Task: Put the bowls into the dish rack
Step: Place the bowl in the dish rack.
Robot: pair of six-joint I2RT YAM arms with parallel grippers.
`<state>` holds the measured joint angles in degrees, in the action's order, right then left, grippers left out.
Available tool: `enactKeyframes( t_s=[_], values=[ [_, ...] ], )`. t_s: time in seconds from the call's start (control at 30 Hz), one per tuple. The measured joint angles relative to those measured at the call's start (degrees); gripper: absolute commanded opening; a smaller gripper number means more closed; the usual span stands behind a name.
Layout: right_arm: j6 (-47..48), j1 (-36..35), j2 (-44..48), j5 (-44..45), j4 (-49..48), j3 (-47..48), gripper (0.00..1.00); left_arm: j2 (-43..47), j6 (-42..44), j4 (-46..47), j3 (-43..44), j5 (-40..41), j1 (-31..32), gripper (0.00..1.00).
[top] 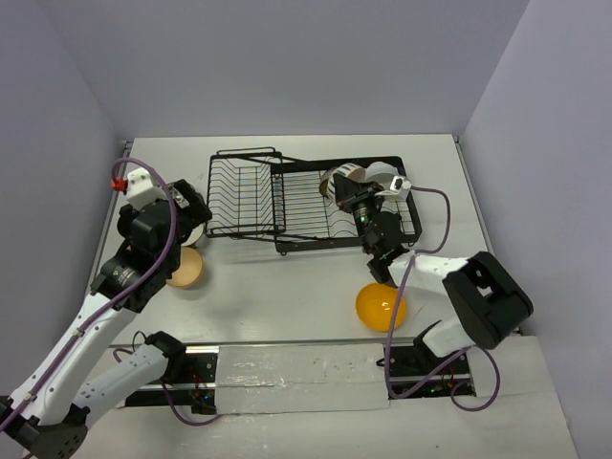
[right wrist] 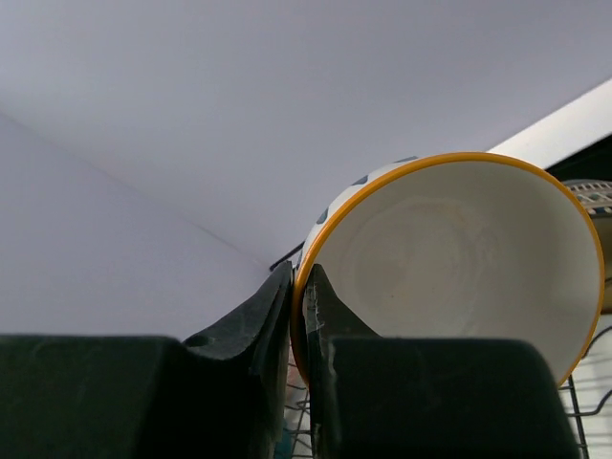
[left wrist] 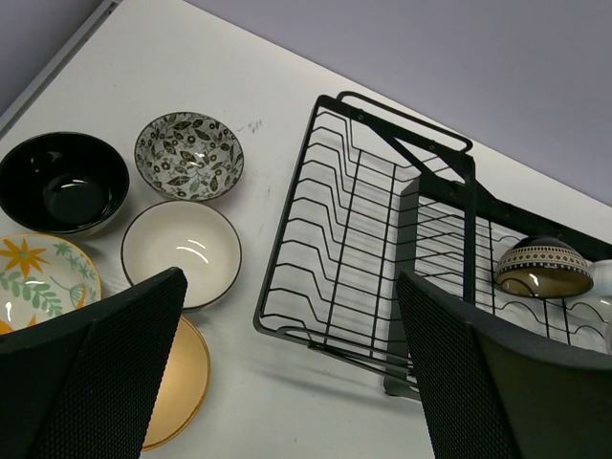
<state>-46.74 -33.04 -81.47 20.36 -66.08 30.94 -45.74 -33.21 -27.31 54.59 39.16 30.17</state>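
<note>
The black wire dish rack [top: 251, 199] stands at mid-table. My right gripper [right wrist: 298, 287] is shut on the orange rim of a cream bowl [right wrist: 459, 258], one finger inside and one outside. In the top view this gripper [top: 348, 196] holds that bowl [top: 336, 179] on edge over the rack's right section. My left gripper [left wrist: 292, 382] is open and empty above the table, left of the rack [left wrist: 382, 239]. Below it lie a black bowl [left wrist: 62, 182], a leaf-patterned bowl [left wrist: 189, 155], a white bowl [left wrist: 182, 251], a flowered bowl [left wrist: 38, 277] and a tan bowl [left wrist: 177, 382].
A bright orange bowl [top: 380, 307] sits on the table in front of the rack, beside the right arm. A band-patterned bowl [left wrist: 543, 268] and a white bowl [top: 383, 176] rest in the rack's right section. Walls close in the table on three sides.
</note>
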Motion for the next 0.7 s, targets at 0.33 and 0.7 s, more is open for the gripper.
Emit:
enactKeyframes(
  t_s=[0.33,0.7],
  values=[
    [-1.05,-1.51,-10.32,5.84,-3.78,-1.88,0.0,-0.13,0.02,-0.13,0.0,1.92,4.98,0.98],
    [0.79,-3.41,-15.96,9.4,-4.5,0.96,0.0,-0.68,0.02,-0.2,0.0,2.99,7.87,0.98]
  ],
)
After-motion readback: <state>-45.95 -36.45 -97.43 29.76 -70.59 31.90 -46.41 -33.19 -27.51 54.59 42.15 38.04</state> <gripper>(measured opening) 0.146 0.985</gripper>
